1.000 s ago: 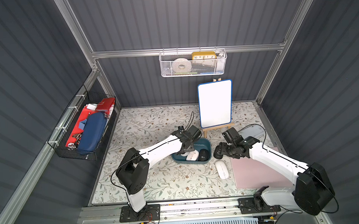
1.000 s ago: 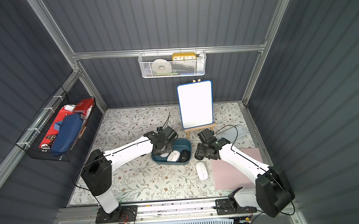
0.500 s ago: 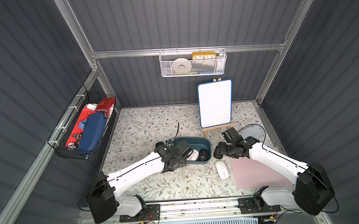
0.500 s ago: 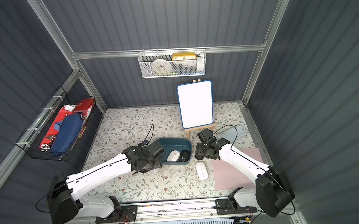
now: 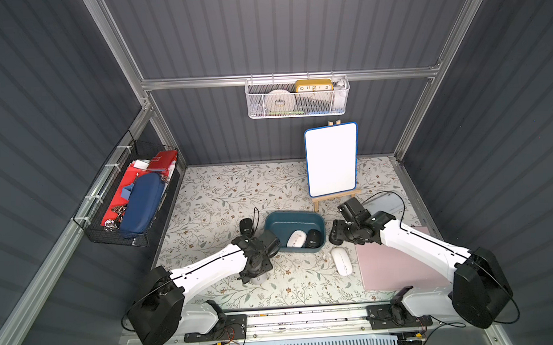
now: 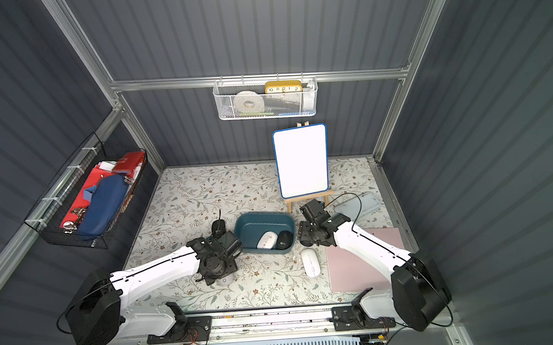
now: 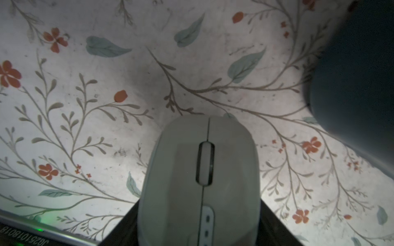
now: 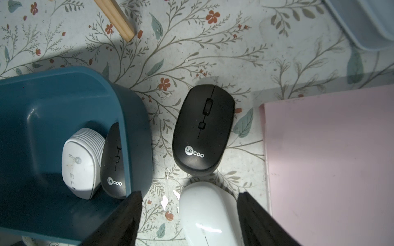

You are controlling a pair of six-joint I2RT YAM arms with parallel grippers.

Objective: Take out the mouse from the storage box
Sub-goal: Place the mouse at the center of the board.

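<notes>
Left wrist view: left gripper [image 7: 200,225], angled down, clamps a grey mouse [image 7: 179,170]. Right gripper [image 8: 188,198] hangs beside the storage box [image 8: 42,95], 2 jaws apart.

Dark teal rounded plastic storage box [image 5: 282,226], open-topped — left half free; white plastic mouse [image 5: 295,238] and black plastic mouse [image 5: 313,238] crowd its right end.

- The grey mouse [image 7: 202,170] loses its rear to the left wrist view's edge, and lies mostly under the left hand [image 5: 256,272] in both top views.
- The black mouse [image 8: 113,161] is half hidden behind the storage box [image 8: 136,132] wall.
</notes>
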